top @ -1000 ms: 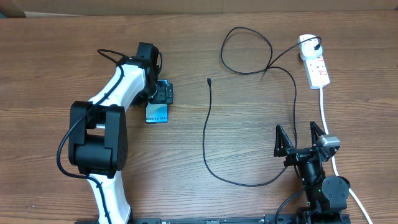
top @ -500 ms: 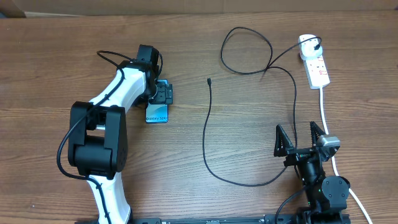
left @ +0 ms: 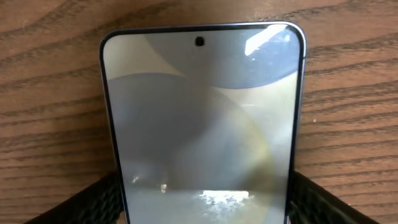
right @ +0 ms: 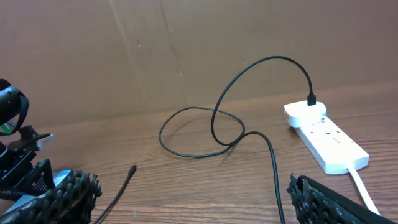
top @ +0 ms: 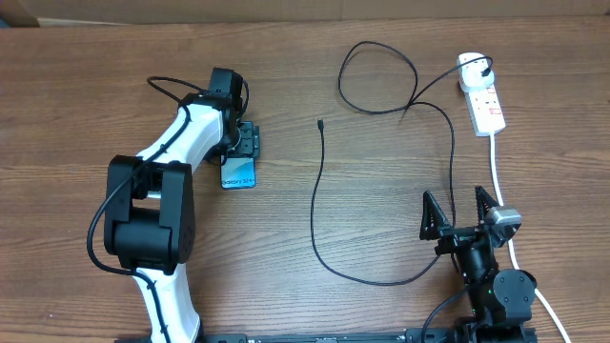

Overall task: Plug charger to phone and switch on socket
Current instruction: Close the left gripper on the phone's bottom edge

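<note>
The left fingers (top: 248, 145) pinch the long edges of the slim blue-screened smartphone (top: 239, 172) flat on the wooden counter (top: 95, 76), apparently steadying it. The right fingers (top: 453, 194) are spread and empty. Next they must reach the thin black charger cable (top: 315, 210), whose tip lies well ahead to their left.

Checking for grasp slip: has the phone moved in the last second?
Yes, slightly: the phone slid left in the overhead view, widening its gap to the charger tip, which stayed put.

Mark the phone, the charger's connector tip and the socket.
phone (left: 202, 124), left wrist view, middle of its screen.
charger tip (top: 319, 124), overhead view, free connector end.
socket (top: 484, 98), overhead view, middle of white body.
</note>
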